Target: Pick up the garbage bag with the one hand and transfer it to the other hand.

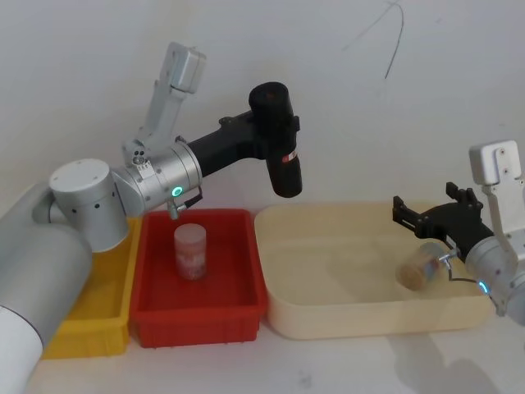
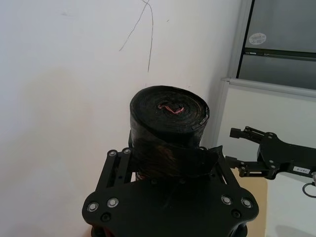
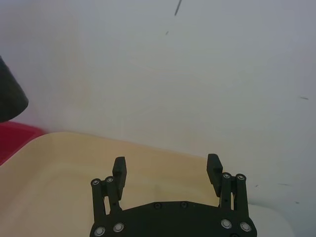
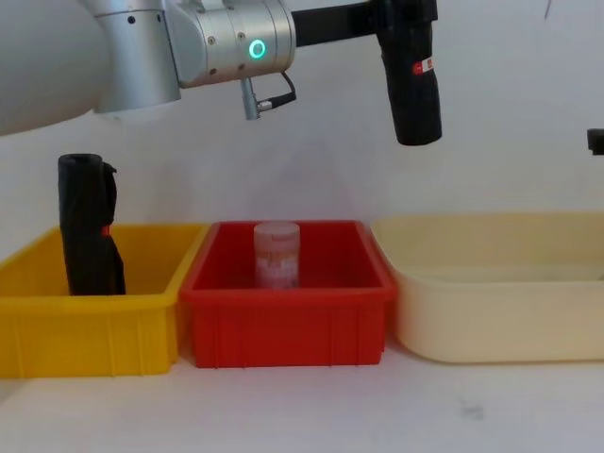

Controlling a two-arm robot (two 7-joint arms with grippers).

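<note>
Left gripper (image 1: 264, 135): jaws clamped on the garbage bag (image 1: 287, 176), held upright, high above where the red bin (image 1: 197, 324) meets the cream tub (image 1: 328, 328). Right gripper (image 1: 404, 215): jaws wide, over the tub's right side.

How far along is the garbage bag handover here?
Done: the pick-up. The left hand is shut on the garbage bag, holding it upright in the air, well above the red bin. In hand: the handover itself; the right hand is open above the cream tray, apart from the bag. Left: the right hand's grasp, then the left's release.
</note>
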